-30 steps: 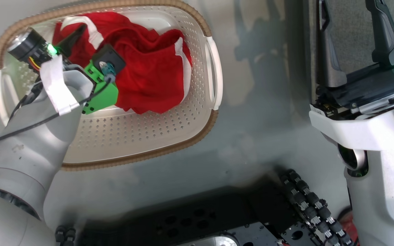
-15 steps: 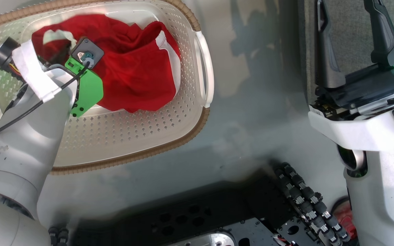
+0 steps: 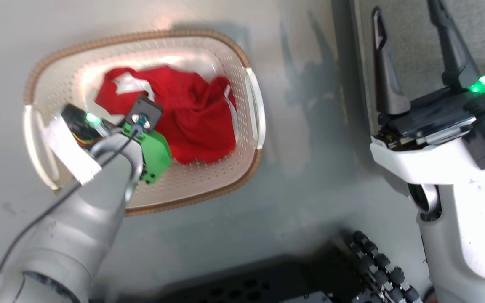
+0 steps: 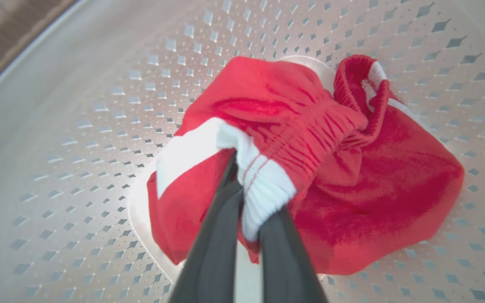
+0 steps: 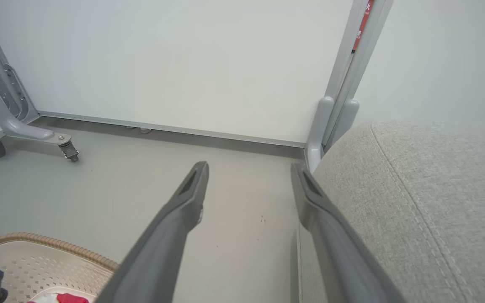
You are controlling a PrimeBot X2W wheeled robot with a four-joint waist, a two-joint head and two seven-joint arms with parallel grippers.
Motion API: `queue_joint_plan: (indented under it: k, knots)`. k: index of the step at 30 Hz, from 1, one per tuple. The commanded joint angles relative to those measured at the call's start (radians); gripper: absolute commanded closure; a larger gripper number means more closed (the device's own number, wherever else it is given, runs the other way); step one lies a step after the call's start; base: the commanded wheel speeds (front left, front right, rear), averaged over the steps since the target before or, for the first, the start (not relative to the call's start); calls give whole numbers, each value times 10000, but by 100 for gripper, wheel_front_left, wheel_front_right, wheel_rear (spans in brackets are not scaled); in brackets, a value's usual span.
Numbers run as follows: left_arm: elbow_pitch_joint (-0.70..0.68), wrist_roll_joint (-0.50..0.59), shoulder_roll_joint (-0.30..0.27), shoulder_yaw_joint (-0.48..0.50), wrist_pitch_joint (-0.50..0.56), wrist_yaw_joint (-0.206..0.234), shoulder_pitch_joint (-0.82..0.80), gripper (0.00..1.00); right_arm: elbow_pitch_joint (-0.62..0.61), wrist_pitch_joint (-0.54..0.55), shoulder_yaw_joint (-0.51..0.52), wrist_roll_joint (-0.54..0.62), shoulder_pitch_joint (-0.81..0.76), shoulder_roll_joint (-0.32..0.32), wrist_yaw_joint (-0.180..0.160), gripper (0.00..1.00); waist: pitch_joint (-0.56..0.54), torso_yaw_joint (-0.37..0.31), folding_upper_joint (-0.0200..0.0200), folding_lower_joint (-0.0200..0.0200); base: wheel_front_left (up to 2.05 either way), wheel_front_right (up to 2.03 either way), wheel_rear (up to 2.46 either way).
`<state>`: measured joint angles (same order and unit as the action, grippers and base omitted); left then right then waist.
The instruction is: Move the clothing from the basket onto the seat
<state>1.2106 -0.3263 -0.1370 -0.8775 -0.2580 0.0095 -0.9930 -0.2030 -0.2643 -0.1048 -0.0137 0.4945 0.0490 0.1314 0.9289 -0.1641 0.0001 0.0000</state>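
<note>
grey floor (image 3: 310, 189), basket (image 3: 141, 36) lying lengthwise across head view, left gripper (image 4: 239, 185) clamped on clothing (image 4: 352, 189) trim, right gripper (image 5: 249, 168) apart

Pale grey floor (image 5: 99, 189), white wall panel (image 5: 175, 63), grey frame leg on casters (image 5: 23, 130), upright grey post (image 5: 341, 75)

At centre left of my head view I see soft red garments (image 3: 196, 130), trimmed in white, on the cream-white perforated plastic basket (image 3: 202, 182) with rows of small diamond holes and a brown woven rim. Beside them a plastic bracket (image 3: 157, 153) is bright green. Lower right in my right wrist view, the fabric seat cushion (image 5: 436, 210) is flecked grey with a stitched seam.
</note>
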Motion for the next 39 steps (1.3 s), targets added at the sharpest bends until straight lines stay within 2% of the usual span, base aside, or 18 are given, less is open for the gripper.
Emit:
queue_joint_plan:
  k: [1,10,15,21,25,29,39]
  knots:
    - [-197,-197,34,125,-86,53,370,100,87,-3,-8,61,-244,27,-14,0,-1502,493,-1,0,0,0,0]
    - [-3350,-1265,-137,1941,-61,-23,2836,100,862,-1,-238,-329,-1321,29,-14,0,-4181,905,-1,0,0,0,0]
    - [-5060,-1310,-123,2985,-63,-138,4238,100,1358,-1,-662,-498,-1999,29,-14,0,-5562,1068,-1,0,0,0,0]
    - [-6953,-1301,175,4376,-62,-150,5742,100,1924,-1,-1198,-574,-2802,29,-14,0,-6964,1063,-1,0,0,0,0]
    - [-8188,-697,277,4977,-62,-70,6369,100,2228,-1,-1575,-646,-3155,30,-14,0,-7515,1003,-1,0,0,0,0]
    - [-8981,-218,436,5288,-63,-206,6792,100,2391,-1,-1708,-769,-3487,30,-14,0,-7951,924,-1,0,0,0,0]
    - [-9758,271,705,5330,-63,-477,6982,100,2423,-1,-2558,-1740,-3756,27,-14,0,-8293,906,-1,0,0,0,0]
